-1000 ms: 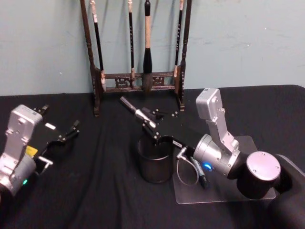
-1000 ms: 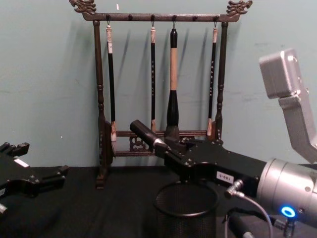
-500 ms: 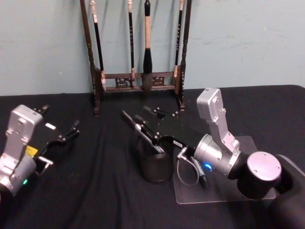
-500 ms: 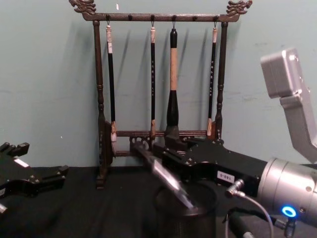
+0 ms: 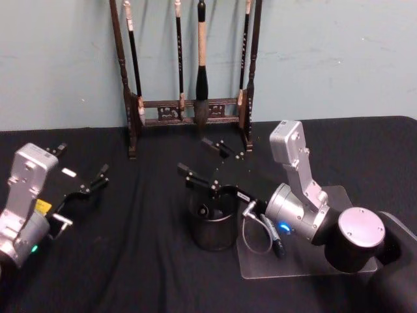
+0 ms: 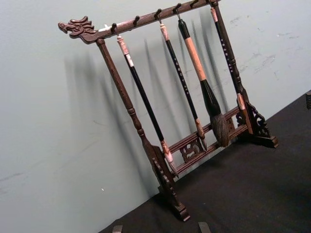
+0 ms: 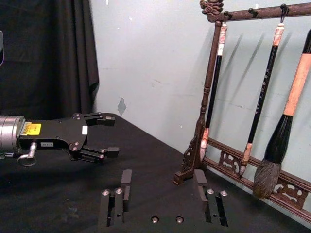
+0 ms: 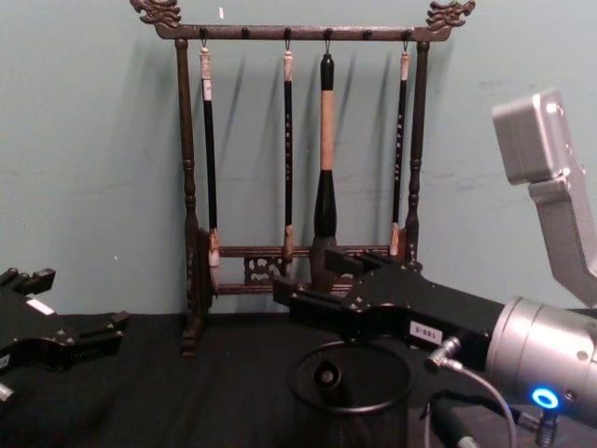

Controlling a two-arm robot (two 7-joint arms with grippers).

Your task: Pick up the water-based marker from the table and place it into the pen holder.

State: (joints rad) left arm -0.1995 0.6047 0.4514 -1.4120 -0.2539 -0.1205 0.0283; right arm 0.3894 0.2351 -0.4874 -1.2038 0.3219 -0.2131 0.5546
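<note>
The water-based marker (image 5: 204,210) stands inside the pen holder (image 5: 212,229), a black mesh cup on the black table (image 5: 130,261). Only its round end shows below the rim, also in the chest view as the marker (image 8: 326,375) in the pen holder (image 8: 350,415). My right gripper (image 5: 207,162) hovers just above the cup, open with nothing between its fingers; from the chest it is the right gripper (image 8: 313,280). At the table's left my left gripper (image 5: 83,162) rests open and apart, also seen from the right wrist as the left gripper (image 7: 104,136).
A tall dark wooden rack (image 5: 189,111) hung with several calligraphy brushes stands at the back against the wall, just behind the cup. A clear plastic plate (image 5: 293,264) lies under my right arm. Open black cloth stretches between the cup and the left gripper.
The right gripper held the marker tilted above the cup, then opened. The marker slid down into the pen holder. The left arm stayed still.
</note>
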